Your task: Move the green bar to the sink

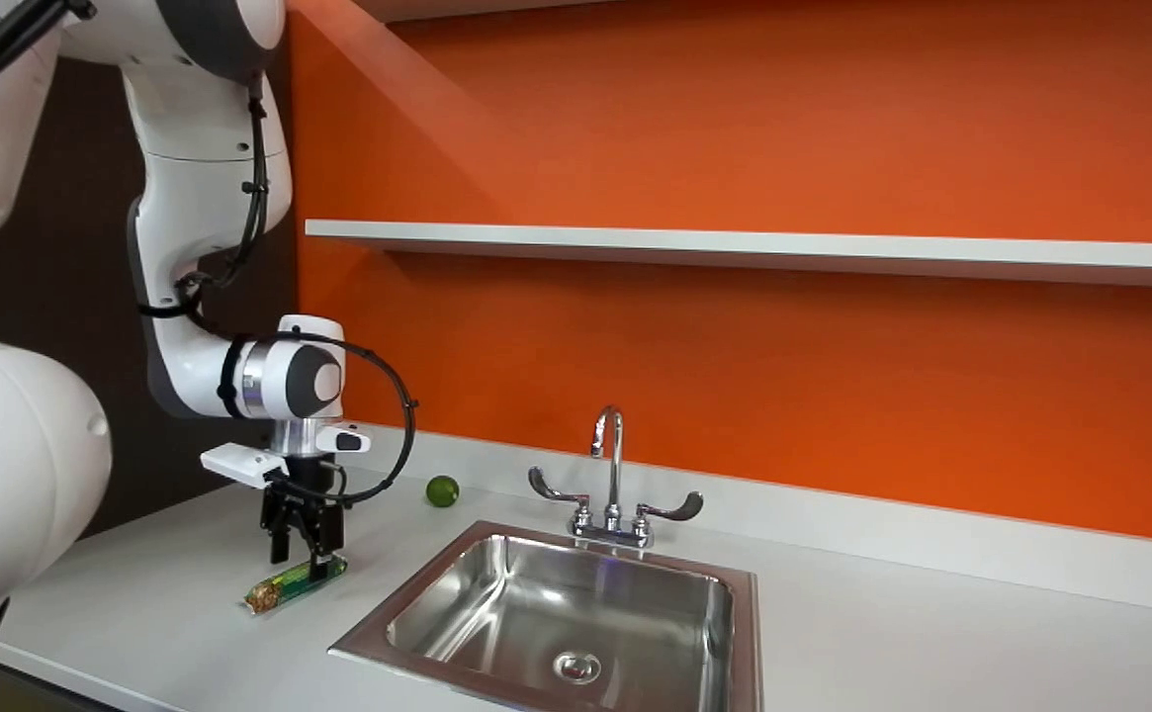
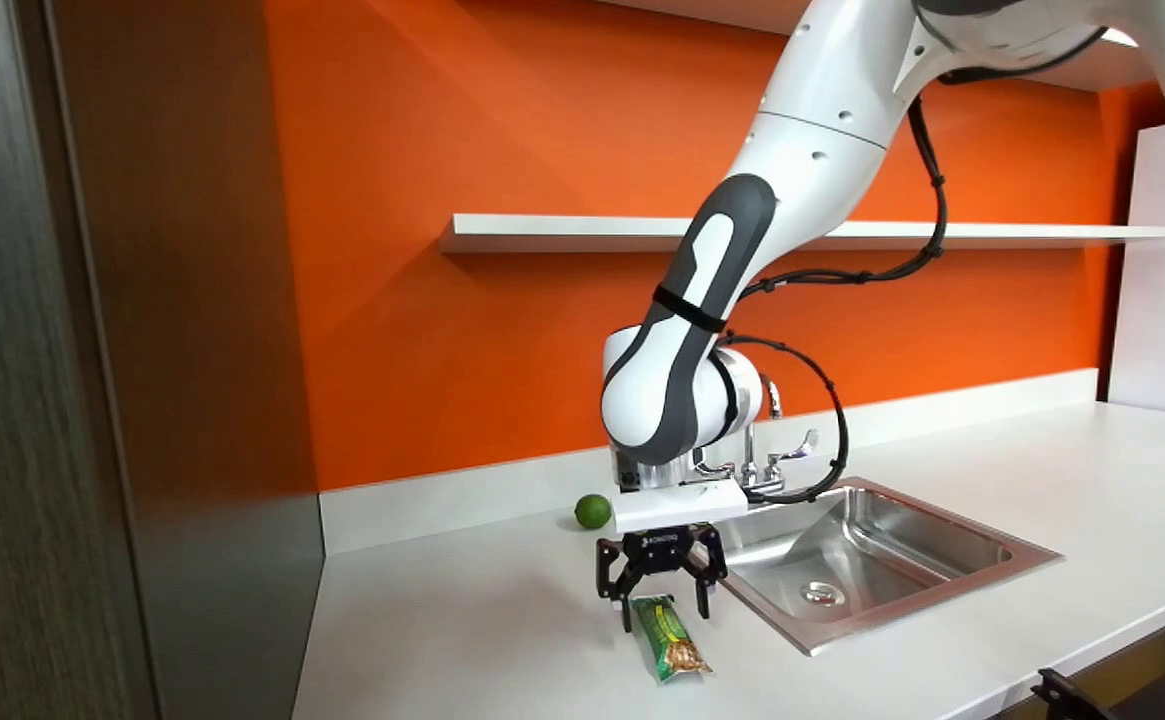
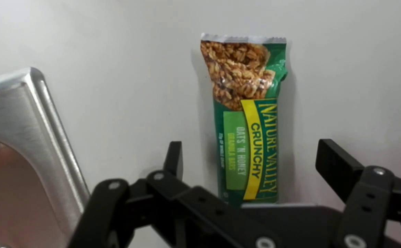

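Where the white counter spreads out to the left of the sink, the green bar lies flat in its wrapper, a stretch of counter parting the two. Its brown, granola-printed end points toward the near side of the counter, and its green end reaches back toward the far side, beneath the gripper. The wrapper's lettering is legible in the wrist view (Nature Valley, Crunchy, Oats 'n Honey).

With its jaws spread wide, the gripper hangs downward over the bar. Its black fingers stand one on each side of the wrapper, and in the wrist view a strip of counter shows between the bar and either finger. Whether the fingertips touch the counter I cannot tell.

The sink lies to the right, its drain visible in both exterior views. On its far side rises the chrome faucet, with lever handles at left and right; in an exterior view the arm covers part of it. A small round green ball rests on the counter farther back than the bar, left of the faucet and near the low white backsplash. Beyond stands an orange wall, crossed by a long white shelf, and a dark panel closes off the left.
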Robot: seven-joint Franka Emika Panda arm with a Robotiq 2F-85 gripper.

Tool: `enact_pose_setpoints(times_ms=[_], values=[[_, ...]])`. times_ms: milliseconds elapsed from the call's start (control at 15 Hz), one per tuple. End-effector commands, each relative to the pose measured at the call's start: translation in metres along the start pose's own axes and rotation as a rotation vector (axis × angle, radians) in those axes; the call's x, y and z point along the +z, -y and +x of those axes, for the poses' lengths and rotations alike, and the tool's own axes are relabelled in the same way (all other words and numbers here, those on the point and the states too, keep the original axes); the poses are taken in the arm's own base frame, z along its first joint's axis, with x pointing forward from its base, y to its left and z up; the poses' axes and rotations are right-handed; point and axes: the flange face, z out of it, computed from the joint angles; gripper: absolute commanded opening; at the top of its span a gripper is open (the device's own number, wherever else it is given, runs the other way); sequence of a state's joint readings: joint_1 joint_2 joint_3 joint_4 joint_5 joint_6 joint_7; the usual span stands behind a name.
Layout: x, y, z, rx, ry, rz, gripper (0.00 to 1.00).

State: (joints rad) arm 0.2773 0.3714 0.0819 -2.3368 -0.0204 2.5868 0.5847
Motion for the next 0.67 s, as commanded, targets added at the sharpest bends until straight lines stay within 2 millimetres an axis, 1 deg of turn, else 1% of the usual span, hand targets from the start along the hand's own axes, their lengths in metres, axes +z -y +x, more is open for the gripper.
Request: enact_pose_setpoints(times_ms=[0,600], values=[[-0.0008,0.0037,0.002,0.033,-0.01,0.012,1.0],[0.004,0.002,0.0025,0.04,-0.002,0.009,1.0]])
